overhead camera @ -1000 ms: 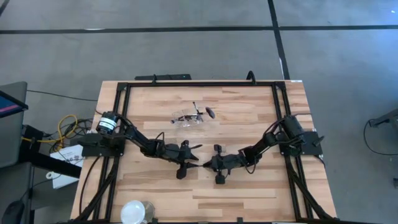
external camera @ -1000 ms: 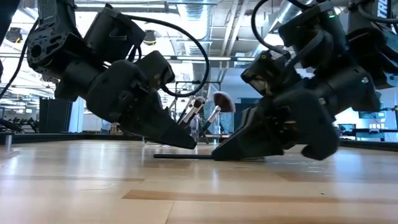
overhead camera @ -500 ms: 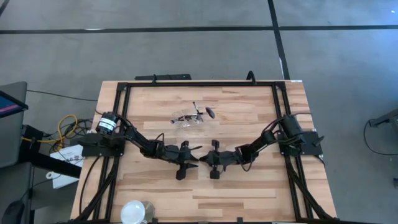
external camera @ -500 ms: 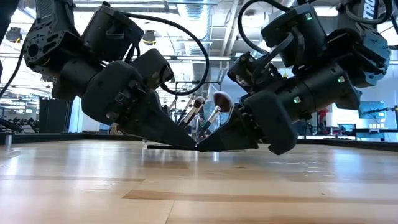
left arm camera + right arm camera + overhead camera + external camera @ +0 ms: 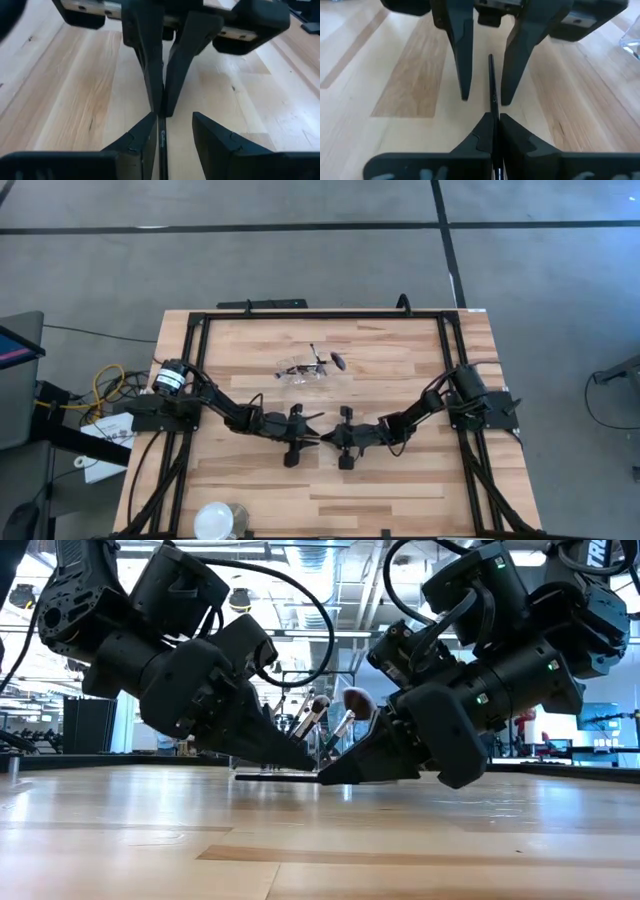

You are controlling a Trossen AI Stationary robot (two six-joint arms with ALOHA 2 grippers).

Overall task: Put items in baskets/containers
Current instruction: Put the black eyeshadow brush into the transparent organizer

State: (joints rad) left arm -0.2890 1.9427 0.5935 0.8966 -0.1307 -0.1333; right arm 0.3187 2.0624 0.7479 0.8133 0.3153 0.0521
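One slim dark brush (image 5: 275, 777) lies level, just above the table's middle. My right gripper (image 5: 495, 116) is shut on it. The brush's bristle end is hidden. My left gripper (image 5: 173, 116) faces it, open. Its two fingers stand on either side of the brush's free handle end (image 5: 490, 65); I cannot tell if either touches it. The grippers meet tip to tip in the high view: left gripper (image 5: 312, 430), right gripper (image 5: 330, 436). The clear container (image 5: 300, 374) stands farther back with several brushes (image 5: 335, 710) sticking up out of it. My right gripper pinches the brush's thin handle (image 5: 493, 111) between its two fingertips. The fingers come slanting down from the table's right and lie along the handle, which sticks out past them toward the left gripper. The brush sits about level, a little above the table.
A round white and clear object (image 5: 218, 521) sits at the table's near left edge. Black frame rails (image 5: 320, 314) run along the far edge and both sides. Bare wood lies in front of both grippers toward the near edge.
My right gripper has edged toward the left gripper and risen slightly. It carried the brush from lying on the table to just above it. The handle's free end now reaches in between the left gripper's fingers.
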